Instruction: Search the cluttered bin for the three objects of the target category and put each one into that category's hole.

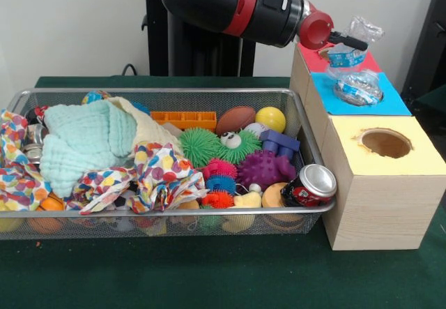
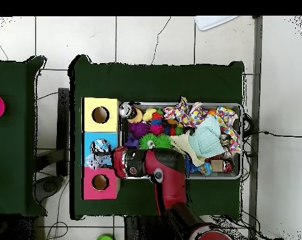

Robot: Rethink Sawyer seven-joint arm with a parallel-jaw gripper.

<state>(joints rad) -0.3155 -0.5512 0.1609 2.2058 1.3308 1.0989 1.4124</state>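
Note:
My gripper [image 1: 350, 42] is at the far end of the wooden box, over the seam between its red top [image 1: 313, 63] and blue top [image 1: 394, 102]. It is shut on a clear crinkled plastic bottle [image 1: 364, 29] with a blue label and holds it just above the box. A second clear bottle [image 1: 358, 88] lies in the round hole of the blue top and hides the opening; it also shows in the overhead view [image 2: 100, 149]. No other bottle shows in the wire-mesh bin [image 1: 209, 227].
The bin holds a mint cloth [image 1: 83, 141], a spotted cloth [image 1: 162, 173], spiky balls [image 1: 268, 169], a yellow ball [image 1: 270, 119], an orange block [image 1: 185, 119] and a drink can [image 1: 311, 185] at its corner beside the box. The yellow top's hole [image 1: 385, 143] is open.

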